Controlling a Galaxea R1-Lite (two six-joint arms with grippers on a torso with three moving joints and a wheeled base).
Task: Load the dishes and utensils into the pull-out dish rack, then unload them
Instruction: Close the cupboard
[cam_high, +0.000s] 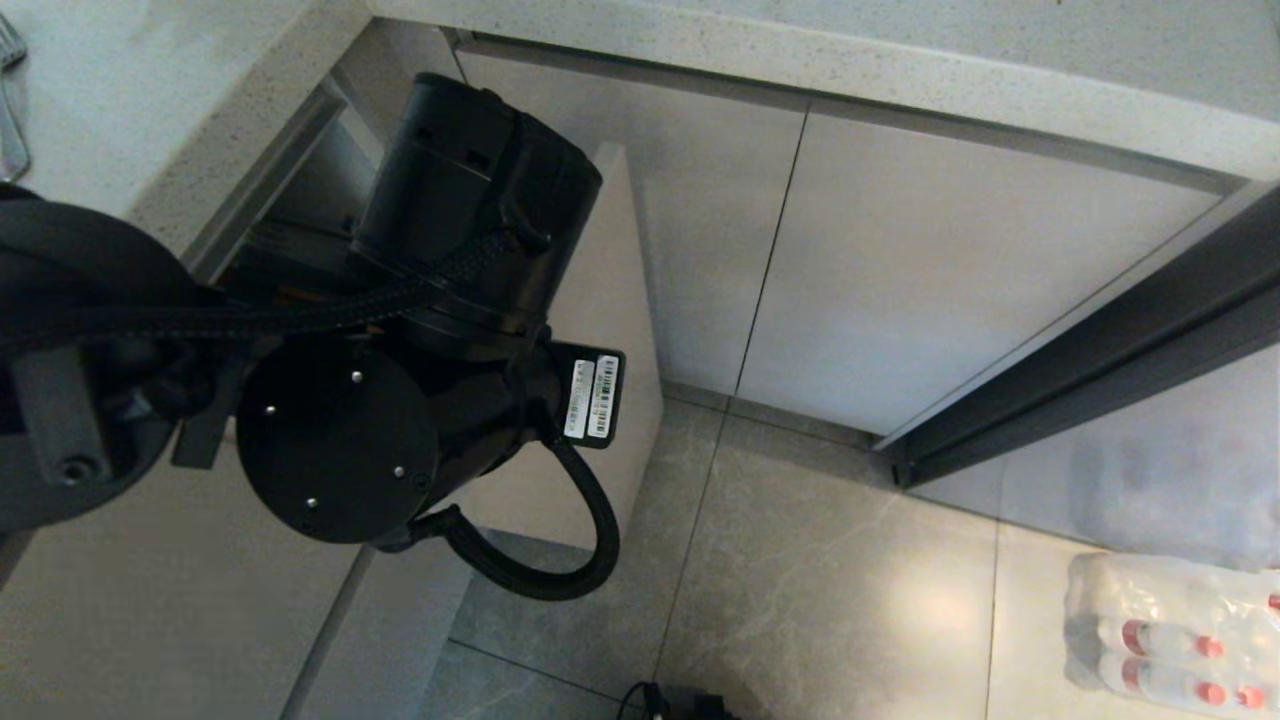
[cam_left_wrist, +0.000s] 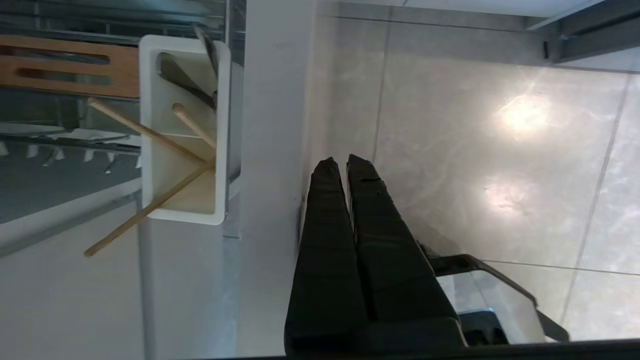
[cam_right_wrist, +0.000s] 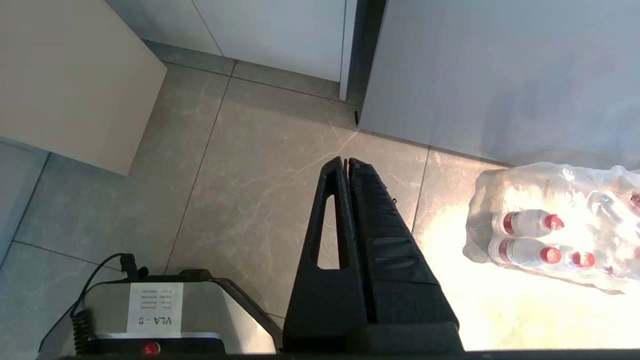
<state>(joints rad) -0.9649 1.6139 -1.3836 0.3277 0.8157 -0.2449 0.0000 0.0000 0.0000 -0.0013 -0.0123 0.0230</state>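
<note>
L hand (cam_left_wrist: 340, 162) is closed w/ nothing between its fingers, which are pressed together. In the left wrist view it points down at the tiled floor (cam_left_wrist: 490, 165), just outside the beige front panel (cam_left_wrist: 272, 150) of the pull-out dish rack (cam_left_wrist: 65, 140); can't tell if it touches the panel. In the head view the L arm (cam_high: 400, 330) fills the left side, covering most of the pulled-out rack, so the hand itself isn't visible there.

Rack contents, per left wrist view: white utensil caddy (cam_left_wrist: 185, 130) sits right against the inner side of the front panel. Three wooden chopsticks (cam_left_wrist: 150, 200) stand in it, crossed and leaning, one sticking well out past the caddy's rim. Two silver utensils (cam_left_wrist: 182, 80), one spoon-like, are in the caddy's other compartment, beside the chopsticks. Brown slotted wooden strip (cam_left_wrist: 65, 67) runs just next to the caddy; chrome wires and white hooks (cam_left_wrist: 75, 152) beyond. Bowl and plate not seen in any view.

R hand (cam_right_wrist: 346, 162) is also closed, empty, fingers together, hanging over the floor well apart from the rack. Near it: a shrink-wrapped pack of bottles (cam_right_wrist: 550, 235) w/ red caps on the floor, and the robot's base (cam_right_wrist: 160, 310).

Speckled surface (cam_high: 150, 120) tops the cabinets above the rack.
</note>
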